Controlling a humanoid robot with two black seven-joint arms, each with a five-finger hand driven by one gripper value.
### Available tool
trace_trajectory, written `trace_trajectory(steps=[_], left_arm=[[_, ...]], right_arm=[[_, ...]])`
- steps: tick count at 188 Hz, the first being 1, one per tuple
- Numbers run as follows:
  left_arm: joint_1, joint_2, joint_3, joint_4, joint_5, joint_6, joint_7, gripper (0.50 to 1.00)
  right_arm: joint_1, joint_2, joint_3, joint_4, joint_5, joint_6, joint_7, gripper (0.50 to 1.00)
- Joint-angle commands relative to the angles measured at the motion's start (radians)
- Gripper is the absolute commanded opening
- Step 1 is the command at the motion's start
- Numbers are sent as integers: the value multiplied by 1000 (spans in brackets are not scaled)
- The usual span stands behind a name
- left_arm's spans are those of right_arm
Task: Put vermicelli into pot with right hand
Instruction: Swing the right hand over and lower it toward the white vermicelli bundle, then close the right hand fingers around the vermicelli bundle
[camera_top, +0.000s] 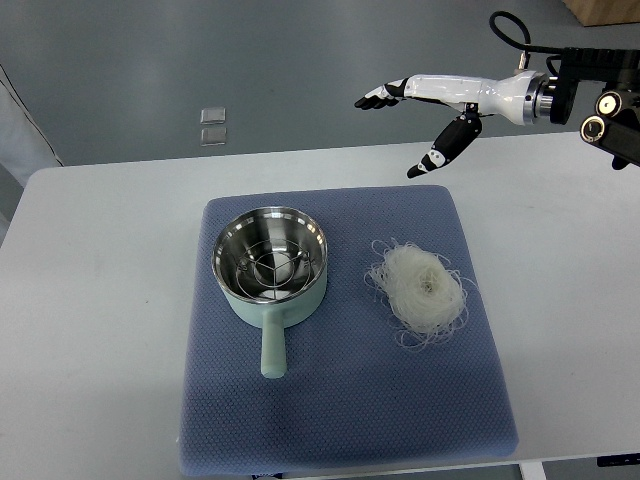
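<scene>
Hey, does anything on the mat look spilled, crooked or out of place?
Nothing stands out. The vermicelli lies in one loose nest on the blue mat, beside the upright pot; the right hand hovers open.

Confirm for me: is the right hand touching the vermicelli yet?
Apart. The top view shows the right hand open near the table's far edge, with bare blue mat between it and the vermicelli, which lies untouched beside the pot.

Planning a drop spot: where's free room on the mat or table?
Free: mat strip in front of the pot and vermicelli; bare table left of the mat. Tight: the gap between pot and vermicelli. Right hand is raised above the far edge.
</scene>
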Motion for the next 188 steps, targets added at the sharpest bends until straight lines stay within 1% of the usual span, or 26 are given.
trace_trajectory(steps=[1, 24, 48, 84, 121, 188], left_arm=[[0, 0, 1, 0, 0, 0, 0, 1000], [0, 0, 1, 0, 0, 0, 0, 1000], [0, 0, 1, 0, 0, 0, 0, 1000], [0, 0, 1, 0, 0, 0, 0, 1000], [0, 0, 1, 0, 0, 0, 0, 1000], [0, 0, 1, 0, 0, 0, 0, 1000]], right_arm=[[44, -6, -44, 54, -133, 32, 3, 926], [70, 4, -73, 58, -280, 60, 9, 928], [73, 9, -106, 70, -356, 72, 9, 928], [71, 0, -179, 104, -363, 72, 9, 926], [59, -25, -193, 173, -365, 72, 9, 926], [-18, 3, -193, 164, -415, 51, 1, 926]])
